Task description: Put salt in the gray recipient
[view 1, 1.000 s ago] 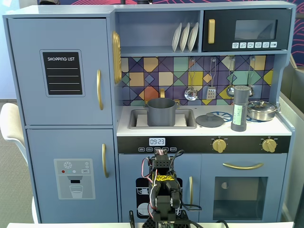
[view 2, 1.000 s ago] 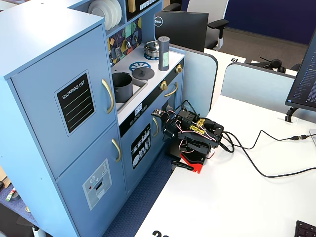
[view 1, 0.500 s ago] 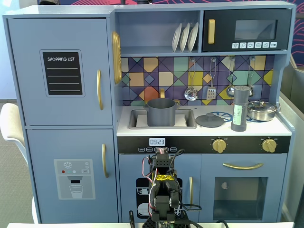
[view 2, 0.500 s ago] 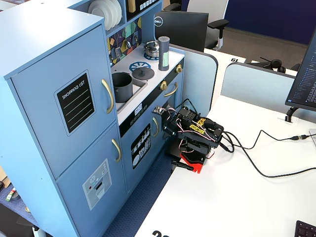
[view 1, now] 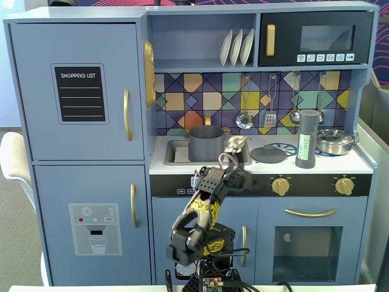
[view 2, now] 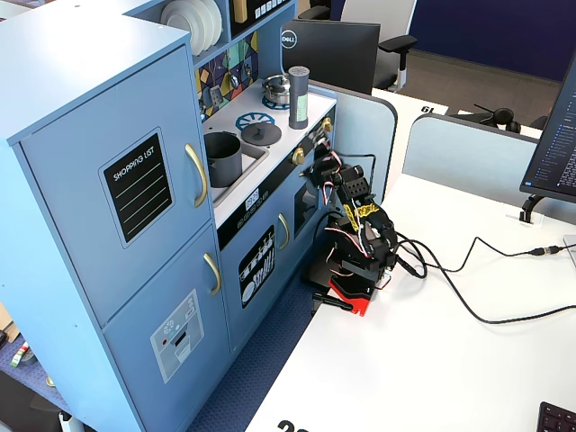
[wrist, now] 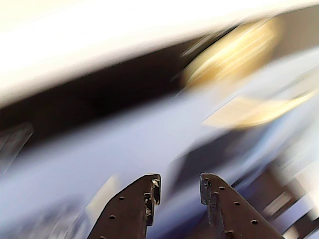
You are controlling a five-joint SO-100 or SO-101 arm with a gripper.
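1. Wrist view is motion-blurred; the gripper (wrist: pixel 179 186) shows two dark fingers (wrist: pixel 133 211) with a narrow gap between the tips and nothing between them, so it is slightly parted.
2. From the front fixed view, the gripper (view 1: pixel 236 145) is raised in front of the counter's edge (view 1: pixel 261 170), near the pot's right side.
3. On the counter, the salt shaker (view 1: pixel 307 139) stands upright, well apart from the gripper, with the flat lid (view 1: pixel 268 153) between them.
4. Left of the lid, the gray pot (view 1: pixel 205 143) sits in the sink (view 1: pixel 176 153).
5. A silver pan (view 1: pixel 335 141) stands just right of the shaker.
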